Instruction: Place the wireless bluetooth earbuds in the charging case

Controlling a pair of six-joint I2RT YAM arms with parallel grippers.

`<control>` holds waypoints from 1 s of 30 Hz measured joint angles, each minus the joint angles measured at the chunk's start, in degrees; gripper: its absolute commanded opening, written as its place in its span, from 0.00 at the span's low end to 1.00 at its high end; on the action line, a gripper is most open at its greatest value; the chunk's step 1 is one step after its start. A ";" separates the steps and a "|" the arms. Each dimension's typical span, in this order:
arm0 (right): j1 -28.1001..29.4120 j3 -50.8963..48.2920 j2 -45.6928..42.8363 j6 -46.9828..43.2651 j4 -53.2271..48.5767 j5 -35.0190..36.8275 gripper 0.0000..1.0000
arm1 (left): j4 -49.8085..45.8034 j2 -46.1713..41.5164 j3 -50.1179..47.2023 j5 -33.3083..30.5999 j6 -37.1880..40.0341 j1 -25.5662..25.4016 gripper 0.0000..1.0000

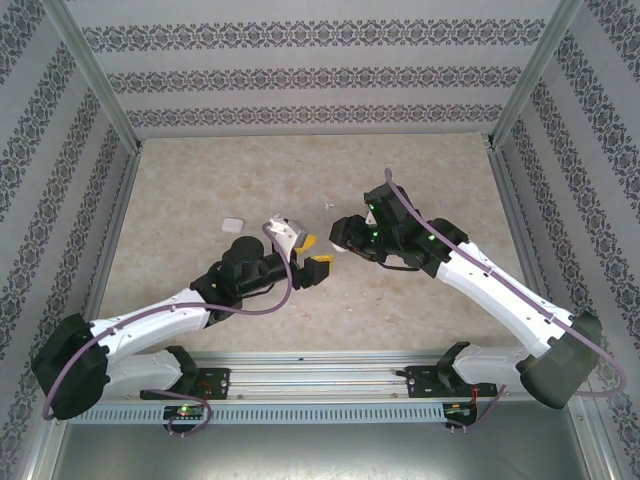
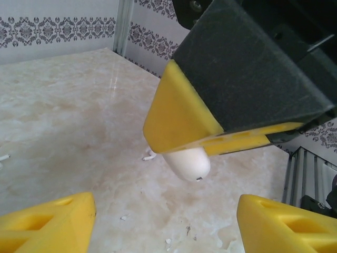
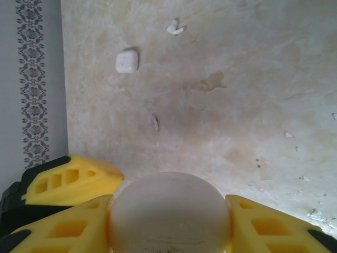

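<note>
Top view: left hand (image 1: 314,252) open, empty, facing right hand (image 1: 345,238), which grips a rounded white object (image 1: 340,246), charging case (image 1: 232,224) on desk (image 1: 200,180) behind; left wrist: fingers (image 2: 47,221) wide apart, clear of that object; right wrist: earbud (image 3: 175,27) lying near the case.

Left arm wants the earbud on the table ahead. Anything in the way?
Probably: the right gripper, shut on the rounded white object, hangs low just in front of the earbud, across the left fingers' line.
</note>
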 measured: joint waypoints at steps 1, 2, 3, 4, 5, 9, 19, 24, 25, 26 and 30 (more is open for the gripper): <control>0.00 -0.33 -0.17 0.44 0.39 -0.13 0.36 | 0.24 0.59 0.26 0.15 -0.02 0.00 0.68; 0.02 -0.61 -0.31 0.76 0.68 -0.15 0.37 | 0.42 0.96 0.46 0.22 -0.07 0.00 0.68; 0.02 -0.90 -0.39 1.25 0.98 -0.15 0.37 | 0.52 1.29 0.63 0.37 -0.22 0.00 0.67; 0.02 -1.18 -0.42 1.70 1.31 -0.15 0.36 | 0.81 1.53 0.74 0.52 -0.44 0.00 0.65; 0.02 -1.29 -0.42 1.95 1.46 -0.17 0.36 | 0.98 1.73 0.87 0.63 -0.66 0.00 0.61; 0.02 -1.64 -0.46 3.04 2.97 -0.35 0.36 | 2.82 2.95 1.60 1.05 -2.27 0.00 0.50; 0.00 -1.97 -0.57 3.61 4.07 -0.59 0.36 | 11.10 9.92 2.25 2.54 -9.16 0.00 0.39; 0.00 -2.47 -1.49 4.52 5.42 -0.63 0.37 | 14.10 10.21 2.25 2.47 -11.26 0.00 0.34; 0.00 -2.62 -1.66 4.68 5.73 -0.76 0.37 | 14.56 10.21 2.25 2.43 -11.65 0.00 0.32; 0.00 -2.78 -1.73 4.72 6.05 -0.83 0.37 | 15.10 10.21 2.23 2.29 -12.00 0.00 0.32; 0.00 -3.48 -1.99 5.14 7.58 -1.20 0.39 | 16.70 10.36 1.73 1.49 -13.57 0.02 0.22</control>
